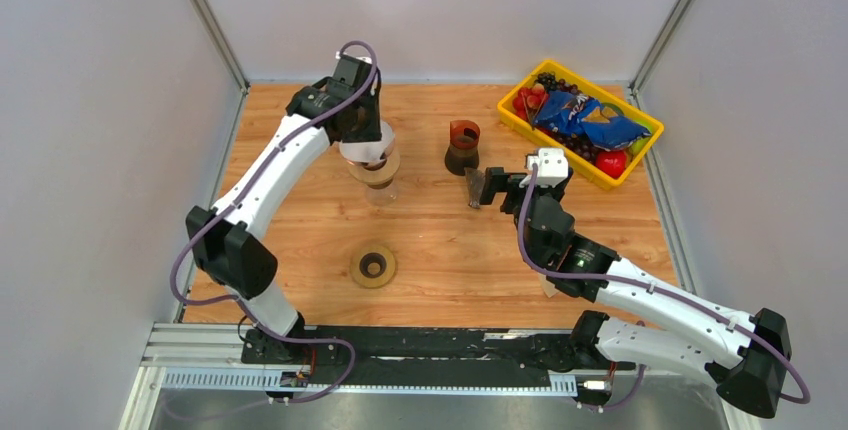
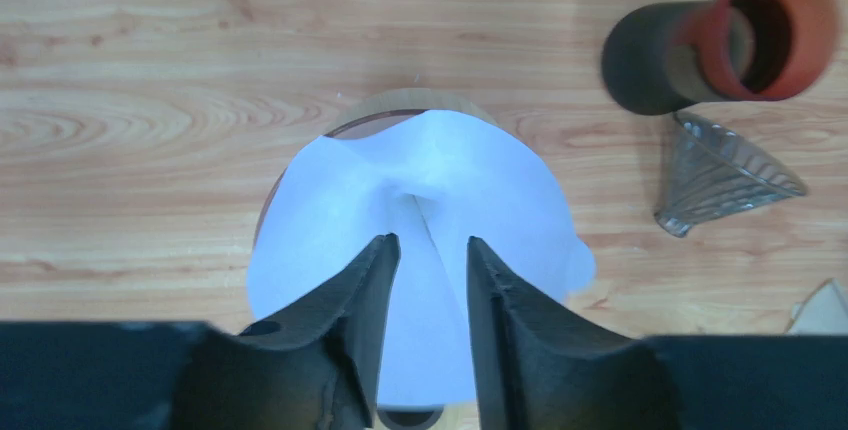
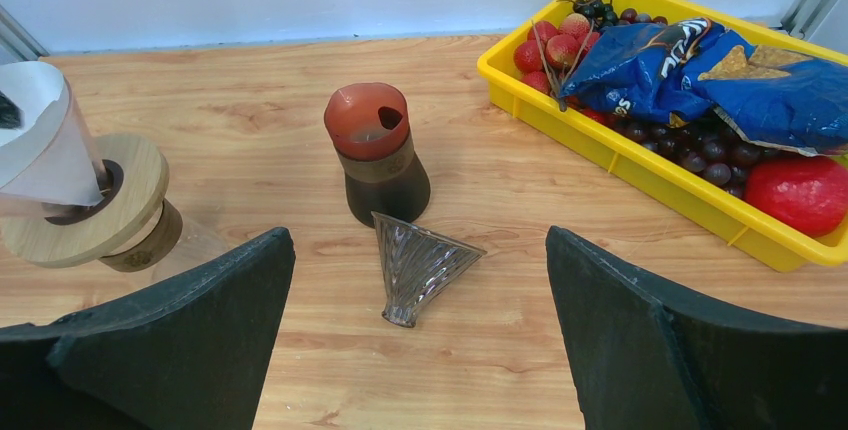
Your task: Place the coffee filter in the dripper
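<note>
Two arms, but only one is working: the left gripper (image 2: 427,245) is opening its jaws around a fold of the white paper filter (image 2: 430,180). The filter sits in the wooden-ringed dripper (image 3: 120,200), point down and tilted, the tip at the ring's hole. That release looks meant to leave the cone seated. The right gripper (image 3: 417,240) hangs spread wide and empty near a glass cone (image 3: 430,275) lying beside the dark jug (image 3: 375,160), probably just keeping clear.
</note>
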